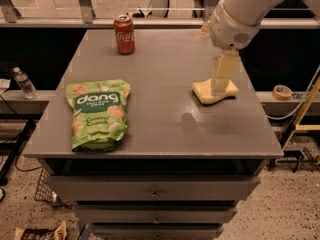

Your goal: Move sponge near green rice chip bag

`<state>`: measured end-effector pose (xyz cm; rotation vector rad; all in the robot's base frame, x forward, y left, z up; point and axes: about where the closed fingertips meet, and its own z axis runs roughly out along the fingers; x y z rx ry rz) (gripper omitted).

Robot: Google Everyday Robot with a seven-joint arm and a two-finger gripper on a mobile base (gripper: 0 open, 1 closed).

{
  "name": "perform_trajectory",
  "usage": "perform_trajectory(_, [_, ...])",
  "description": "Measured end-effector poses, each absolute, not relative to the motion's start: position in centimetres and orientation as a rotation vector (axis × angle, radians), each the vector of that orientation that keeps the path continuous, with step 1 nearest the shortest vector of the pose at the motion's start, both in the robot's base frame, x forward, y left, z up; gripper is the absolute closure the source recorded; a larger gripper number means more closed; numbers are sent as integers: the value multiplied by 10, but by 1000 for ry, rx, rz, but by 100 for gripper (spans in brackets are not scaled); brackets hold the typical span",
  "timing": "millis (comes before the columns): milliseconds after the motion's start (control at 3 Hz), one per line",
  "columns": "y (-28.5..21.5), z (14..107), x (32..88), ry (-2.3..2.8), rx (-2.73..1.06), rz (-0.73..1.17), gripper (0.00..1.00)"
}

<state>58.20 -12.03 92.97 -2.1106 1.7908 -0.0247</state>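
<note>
The sponge (202, 91) lay at the right of the frame, near the right edge of the grey counter (165, 74). The green rice chip bag (98, 114) lay flat at the left, well apart from it. A red soda can (124, 34) stood at the upper left of centre, clear of both.

The end effector (220, 84) hung from the arm at the upper right, reaching down directly over the sponge, still several centimetres above its top face. It was fully open.

The sponge looked light and soft, so it would likely squash under a pinch and spring back, with no risk of breaking. Its wavy, pinched-in sides seemed the natural place to grip it, across the narrow waist at mid-length. That hold should keep it level as it was carried. A grip at one corner might let it droop or twist. The surface looked matte and unlikely to slip.
</note>
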Motion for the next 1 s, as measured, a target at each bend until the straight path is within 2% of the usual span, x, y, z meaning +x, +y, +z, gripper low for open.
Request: perform_trajectory(1000, [-129,858,614,1942,-2188,-99,0])
